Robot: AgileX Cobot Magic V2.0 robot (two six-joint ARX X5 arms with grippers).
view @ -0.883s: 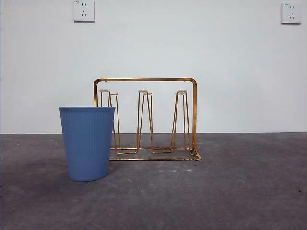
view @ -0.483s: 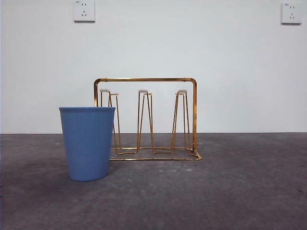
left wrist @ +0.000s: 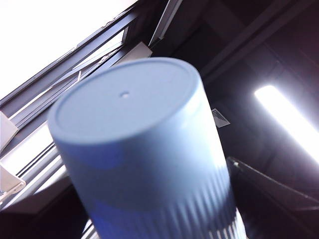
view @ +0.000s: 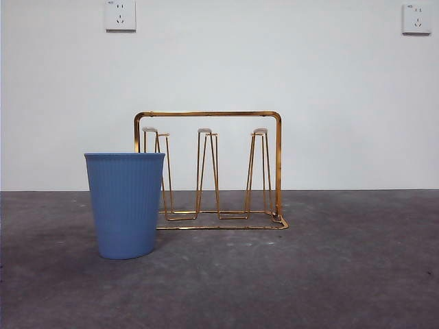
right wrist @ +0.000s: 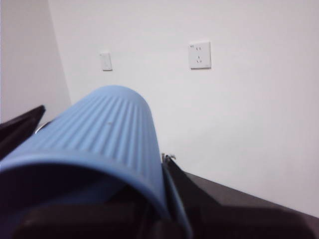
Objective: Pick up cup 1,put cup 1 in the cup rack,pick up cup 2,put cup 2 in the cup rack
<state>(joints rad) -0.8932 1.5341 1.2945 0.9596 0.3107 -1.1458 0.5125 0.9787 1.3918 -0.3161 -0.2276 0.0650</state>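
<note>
Nothing moved; gold wire cup rack (view: 209,114) bare. Left end effector (left wrist: 159,214) clamps ribbed blue plastic cup (left wrist: 129,114), right end effector (right wrist: 94,164) clamps the same blue cup (right wrist: 109,129); I judge it staged for racking.

You will find nothing here that can be read. The two wall sockets (view: 120,15) (view: 416,18) at eleven and one o'clock above the cup rack (view: 208,170) each carry a tiny dark mark in their upper left corner, too small to make out. The socket (right wrist: 200,55) and switch plate (right wrist: 105,61) in the right wrist view bear no legible print. The blue cups (view: 125,204) (left wrist: 144,159) (right wrist: 99,144) show only ribbing and a plain base, with no label, brand or number.
</note>
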